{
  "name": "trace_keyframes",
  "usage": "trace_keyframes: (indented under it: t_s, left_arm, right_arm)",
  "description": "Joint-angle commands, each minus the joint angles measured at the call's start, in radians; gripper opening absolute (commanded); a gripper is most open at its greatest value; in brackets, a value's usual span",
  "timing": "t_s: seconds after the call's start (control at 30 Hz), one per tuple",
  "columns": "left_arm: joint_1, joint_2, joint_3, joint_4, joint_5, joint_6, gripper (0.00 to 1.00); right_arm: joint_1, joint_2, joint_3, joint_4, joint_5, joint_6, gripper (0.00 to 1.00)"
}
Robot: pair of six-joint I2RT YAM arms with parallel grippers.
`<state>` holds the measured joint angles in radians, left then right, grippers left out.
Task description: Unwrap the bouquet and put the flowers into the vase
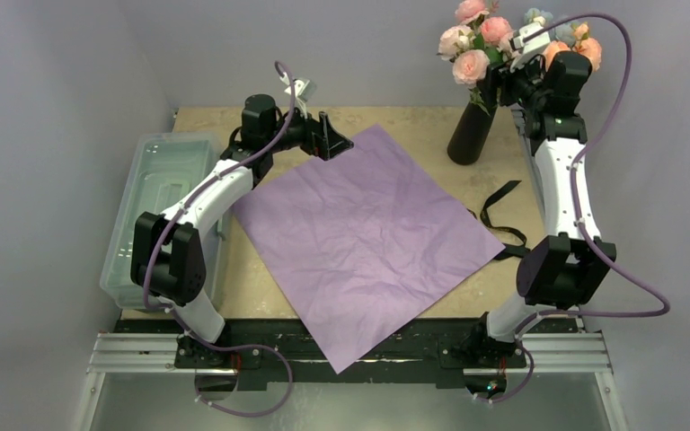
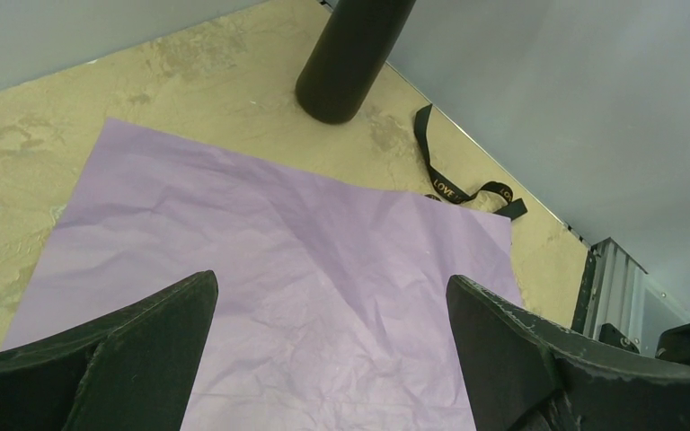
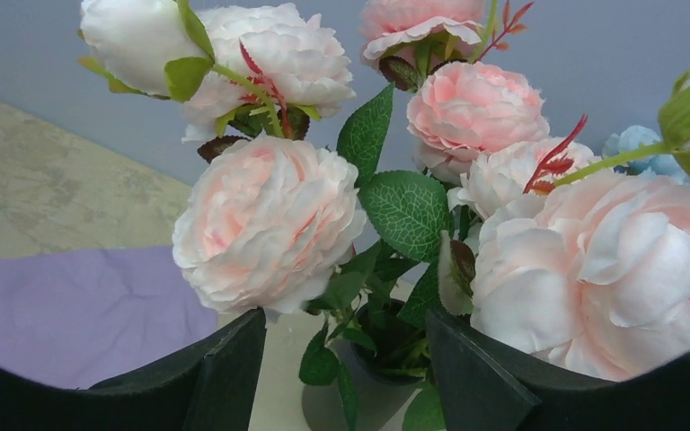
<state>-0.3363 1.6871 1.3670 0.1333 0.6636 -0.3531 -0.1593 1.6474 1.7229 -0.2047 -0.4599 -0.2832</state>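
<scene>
The flowers (image 1: 473,40), pink, peach and pale blue, stand in the black vase (image 1: 472,132) at the back right of the table. In the right wrist view the blooms (image 3: 269,220) fill the frame and the stems drop into the vase mouth (image 3: 386,346). My right gripper (image 1: 514,67) hovers among the blooms above the vase, jaws open (image 3: 346,359), nothing pinched between them. The bouquet is undone: its lilac paper (image 1: 364,229) lies flat mid-table, the black ribbon (image 1: 503,220) beside it. My left gripper (image 1: 332,139) hangs open over the paper's far corner (image 2: 332,296).
A clear plastic bin (image 1: 157,211) sits along the table's left edge beside the left arm. The ribbon (image 2: 454,184) lies loose between the vase base (image 2: 346,58) and the paper. Grey walls close the back and sides. A metal rail (image 1: 350,350) runs along the near edge.
</scene>
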Motion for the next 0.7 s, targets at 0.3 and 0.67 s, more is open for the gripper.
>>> trace_keyframes:
  t_s: [0.3, 0.67]
  left_arm:
    - [0.0, 0.121, 0.249, -0.399, -0.093, 0.077, 1.0]
    - [0.028, 0.109, 0.256, -0.518, -0.253, 0.124, 1.0]
  right_arm:
    - [-0.003, -0.162, -0.136, -0.016, -0.059, 0.03, 0.94]
    - [-0.003, -0.277, -0.24, -0.006, -0.096, 0.113, 0.98]
